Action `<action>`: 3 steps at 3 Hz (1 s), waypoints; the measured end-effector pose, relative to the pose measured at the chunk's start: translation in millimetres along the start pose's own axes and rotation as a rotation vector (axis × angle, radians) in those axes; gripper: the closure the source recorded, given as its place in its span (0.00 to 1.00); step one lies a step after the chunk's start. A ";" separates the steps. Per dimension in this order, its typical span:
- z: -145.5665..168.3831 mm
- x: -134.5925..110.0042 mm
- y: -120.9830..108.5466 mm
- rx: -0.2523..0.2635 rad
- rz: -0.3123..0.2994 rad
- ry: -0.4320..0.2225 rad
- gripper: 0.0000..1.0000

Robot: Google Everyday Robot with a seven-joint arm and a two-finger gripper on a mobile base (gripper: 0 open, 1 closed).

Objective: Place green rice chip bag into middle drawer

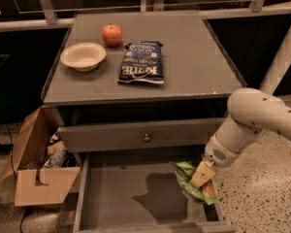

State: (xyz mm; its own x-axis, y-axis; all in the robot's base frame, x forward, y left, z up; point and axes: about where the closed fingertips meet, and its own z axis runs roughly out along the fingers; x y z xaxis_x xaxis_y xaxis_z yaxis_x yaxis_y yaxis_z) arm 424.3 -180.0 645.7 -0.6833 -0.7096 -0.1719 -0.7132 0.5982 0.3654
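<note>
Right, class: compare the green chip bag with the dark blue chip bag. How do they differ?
The green rice chip bag is bright green; the Kettle bag is dark blue. The green rice chip bag hangs crumpled and tilted in the gripper, over the middle drawer at its right side; the Kettle bag lies flat on the cabinet top. Both are snack bags.

Grey cabinet (194, 67), speckled floor (262, 203) (dim light) — cardboard box (43, 191) at left
</note>
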 end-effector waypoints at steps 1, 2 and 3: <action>1.0 -0.1 0.0 -0.002 0.001 0.000 1.00; 40.9 -0.5 -3.3 -0.038 0.047 0.018 1.00; 92.5 -5.0 -17.9 -0.067 0.130 0.030 1.00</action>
State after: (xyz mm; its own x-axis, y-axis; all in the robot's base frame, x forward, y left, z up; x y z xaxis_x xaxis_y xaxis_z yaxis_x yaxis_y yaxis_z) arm 426.0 -152.7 555.3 -0.7635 -0.6392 -0.0921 -0.6062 0.6602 0.4434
